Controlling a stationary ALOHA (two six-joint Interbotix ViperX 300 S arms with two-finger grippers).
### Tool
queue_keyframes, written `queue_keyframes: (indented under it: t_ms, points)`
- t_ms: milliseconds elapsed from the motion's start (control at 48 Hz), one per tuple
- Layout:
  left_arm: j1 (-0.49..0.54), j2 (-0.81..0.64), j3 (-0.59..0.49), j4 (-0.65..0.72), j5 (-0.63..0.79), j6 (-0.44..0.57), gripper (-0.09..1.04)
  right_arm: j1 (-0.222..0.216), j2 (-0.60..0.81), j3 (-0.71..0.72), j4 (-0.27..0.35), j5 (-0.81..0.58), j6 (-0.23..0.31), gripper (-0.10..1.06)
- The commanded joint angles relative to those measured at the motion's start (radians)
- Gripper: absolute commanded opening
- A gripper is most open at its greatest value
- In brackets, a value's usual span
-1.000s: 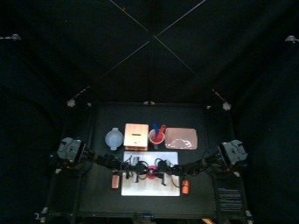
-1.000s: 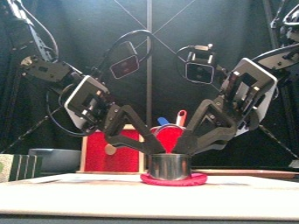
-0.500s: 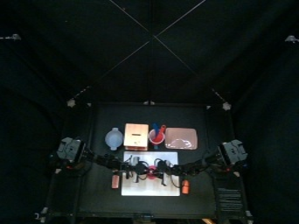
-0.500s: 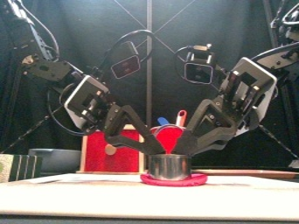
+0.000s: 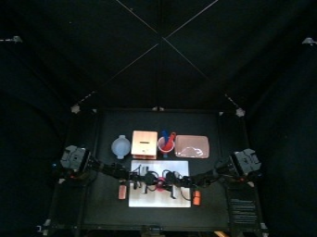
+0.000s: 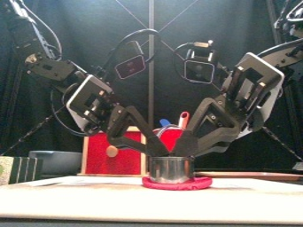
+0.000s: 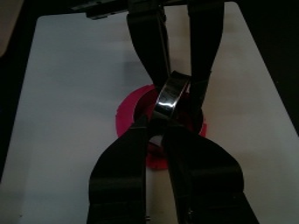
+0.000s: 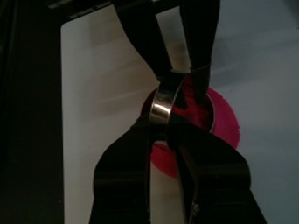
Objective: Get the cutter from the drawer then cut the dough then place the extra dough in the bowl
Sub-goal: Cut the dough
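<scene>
The round metal cutter (image 6: 173, 168) stands on the flat pink dough disc (image 6: 178, 183), which lies on the white cutting board (image 5: 158, 199). My left gripper (image 6: 151, 153) reaches down from the left and my right gripper (image 6: 197, 152) from the right. Each is shut on the cutter's rim, on opposite sides. In the left wrist view the cutter (image 7: 172, 92) shows from above over the dough (image 7: 133, 109), pinched between both pairs of jaws. The right wrist view shows the same cutter (image 8: 167, 98) and dough (image 8: 219, 122).
Behind the board stand the blue-grey bowl (image 5: 120, 146), the wooden box (image 5: 146, 143) with its red drawer front (image 6: 112, 151), a red cup with toy knives (image 5: 169, 141) and the pink tray (image 5: 196, 147).
Both wrists have stayed at the same height. The cutter stays on the dough, held from both sides.
</scene>
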Motion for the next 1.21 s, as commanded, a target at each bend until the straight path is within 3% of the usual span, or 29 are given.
queue_keyframes:
  t_ms: [21,333,896,1208]
  points:
    - [-0.075,0.089,0.020,0.008,0.092,-0.003,0.44,-0.006,0.069,0.009,0.012,0.048,0.021,0.42]
    - [-0.075,0.078,0.029,0.008,0.121,-0.006,0.44,-0.038,0.028,0.048,0.000,0.061,0.014,0.42]
    - [-0.057,-0.046,0.020,0.003,0.006,-0.006,0.44,-0.078,-0.146,0.031,-0.112,0.121,0.015,0.42]
    - [-0.044,-0.057,0.012,-0.048,-0.051,-0.009,0.54,-0.072,-0.144,-0.008,-0.138,0.120,0.015,0.46]
